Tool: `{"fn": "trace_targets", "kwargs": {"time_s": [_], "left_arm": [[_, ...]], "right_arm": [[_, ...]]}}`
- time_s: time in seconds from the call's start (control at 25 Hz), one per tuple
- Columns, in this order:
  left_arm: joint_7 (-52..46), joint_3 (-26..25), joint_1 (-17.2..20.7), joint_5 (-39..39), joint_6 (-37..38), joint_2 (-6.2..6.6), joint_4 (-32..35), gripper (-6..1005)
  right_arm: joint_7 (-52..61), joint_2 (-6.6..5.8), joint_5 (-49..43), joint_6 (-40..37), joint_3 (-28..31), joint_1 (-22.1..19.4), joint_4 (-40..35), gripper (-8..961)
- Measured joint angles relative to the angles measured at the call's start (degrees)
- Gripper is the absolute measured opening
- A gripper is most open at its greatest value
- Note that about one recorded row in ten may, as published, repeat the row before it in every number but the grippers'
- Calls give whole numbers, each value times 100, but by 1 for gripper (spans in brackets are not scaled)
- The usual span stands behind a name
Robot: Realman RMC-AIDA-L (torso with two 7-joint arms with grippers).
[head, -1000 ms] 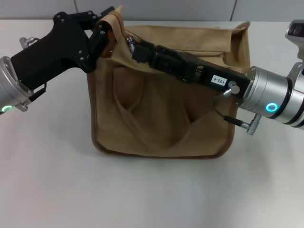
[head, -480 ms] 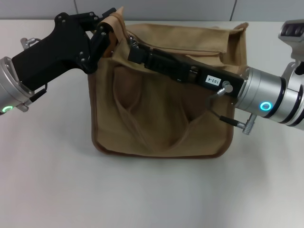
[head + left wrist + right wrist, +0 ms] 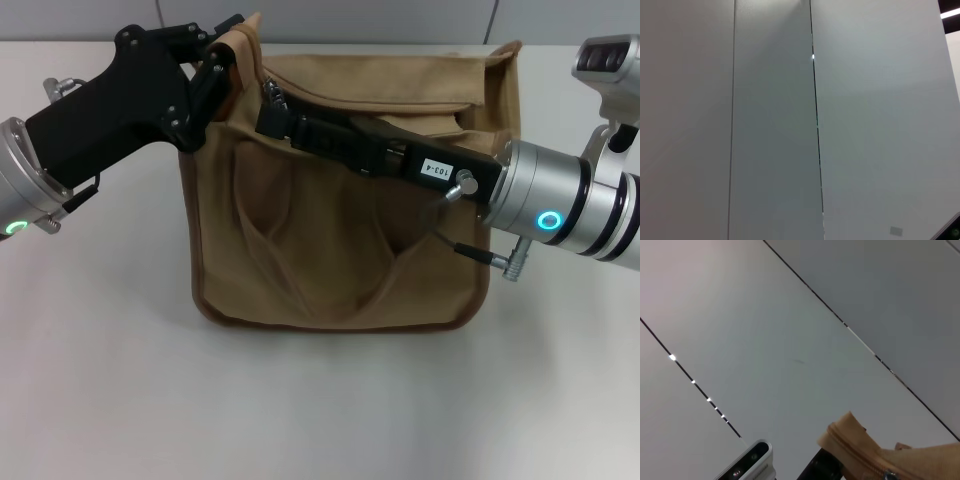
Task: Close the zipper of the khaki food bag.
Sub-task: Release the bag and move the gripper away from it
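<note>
The khaki food bag (image 3: 340, 250) stands on the white table, its two handles hanging down its front. My left gripper (image 3: 222, 70) is shut on the bag's upper left corner and holds it up. My right gripper (image 3: 270, 103) reaches across the bag's top from the right and is shut at the zipper (image 3: 273, 92), where a small silver glint of the slider shows near the left corner. The bag's mouth still gapes behind the right arm (image 3: 440, 108). The right wrist view shows the held corner of the bag (image 3: 860, 450) with zipper teeth. The left wrist view shows only wall.
The white table (image 3: 320, 400) spreads around the bag. Grey wall panels (image 3: 840, 125) stand behind. A white camera housing (image 3: 747, 464) shows low in the right wrist view. The right arm's silver wrist (image 3: 560, 215) hangs over the bag's right edge.
My right gripper has moved left along the bag's top, towards the corner held by the left gripper. The left gripper and the bag have stayed in place.
</note>
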Motion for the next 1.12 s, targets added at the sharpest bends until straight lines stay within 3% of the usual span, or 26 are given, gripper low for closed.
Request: {"fn": "trace_targets", "kwargs": {"time_s": [0.24, 0.48, 0.68, 0.92, 1.12], "left_arm": [[1, 0, -4, 0, -3, 0, 0, 23], [1, -8, -5, -1, 13, 0, 0, 24], [1, -13, -4, -1, 29, -7, 0, 24], [1, -12, -4, -2, 39, -9, 0, 24], [1, -34, 25, -7, 47, -9, 0, 24]], "right_arm": [[-53, 0, -12, 2, -12, 5, -39, 660], [-55, 0, -4, 2, 4, 12, -53, 464], [-38, 0, -15, 103, -49, 40, -96, 218], [-15, 0, -29, 133, -53, 46, -96, 14], [-15, 0, -50, -30, -53, -133, -176, 3]]}}
